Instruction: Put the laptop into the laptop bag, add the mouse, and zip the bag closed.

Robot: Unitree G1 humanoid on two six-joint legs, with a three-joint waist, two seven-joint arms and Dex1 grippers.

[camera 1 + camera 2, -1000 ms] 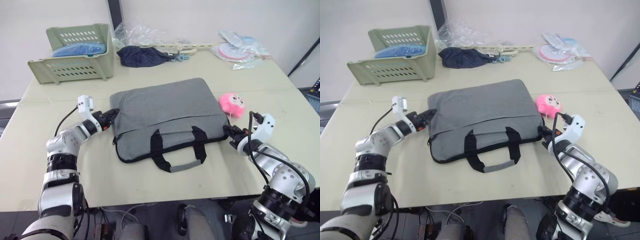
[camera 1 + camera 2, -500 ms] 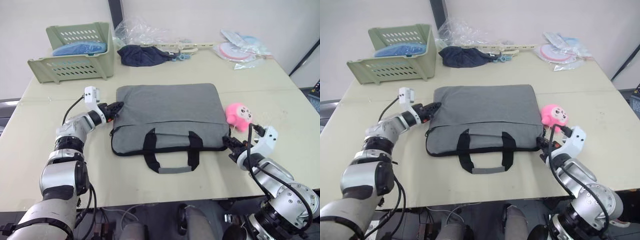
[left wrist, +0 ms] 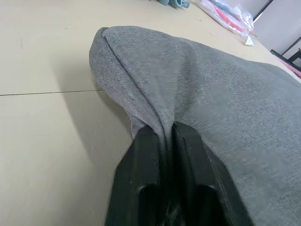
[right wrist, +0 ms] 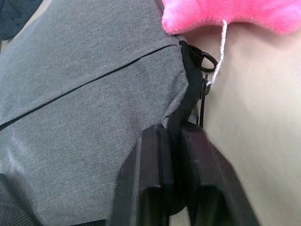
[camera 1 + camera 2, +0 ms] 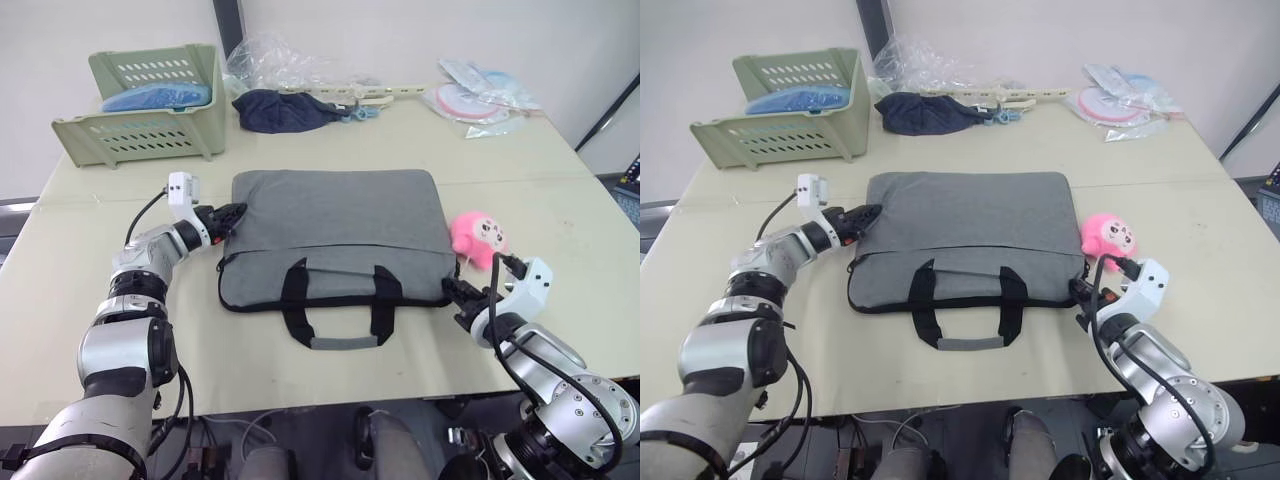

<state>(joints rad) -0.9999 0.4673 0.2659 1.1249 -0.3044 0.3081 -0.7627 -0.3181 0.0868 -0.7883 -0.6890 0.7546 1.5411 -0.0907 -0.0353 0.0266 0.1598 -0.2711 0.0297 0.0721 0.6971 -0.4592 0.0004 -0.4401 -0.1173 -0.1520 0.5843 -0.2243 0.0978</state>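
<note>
A grey laptop bag (image 5: 335,235) with black handles lies flat in the middle of the table, handles toward me. My left gripper (image 5: 232,215) is shut on the fabric of the bag's far left corner (image 3: 141,94). At the bag's near right corner (image 4: 183,94), my right gripper (image 5: 452,291) is shut on the black edge beside the zip ring. The laptop and the mouse are out of view.
A pink plush toy (image 5: 478,236) lies against the bag's right side, its white string by my right gripper. At the back stand a green basket (image 5: 150,105), a dark cloth (image 5: 285,110), clear plastic wrap and packets (image 5: 480,100). The table's front edge is near.
The bag has turned from skewed to square with the table and slid slightly toward me. Both grippers kept their hold on its corners and moved with it.
</note>
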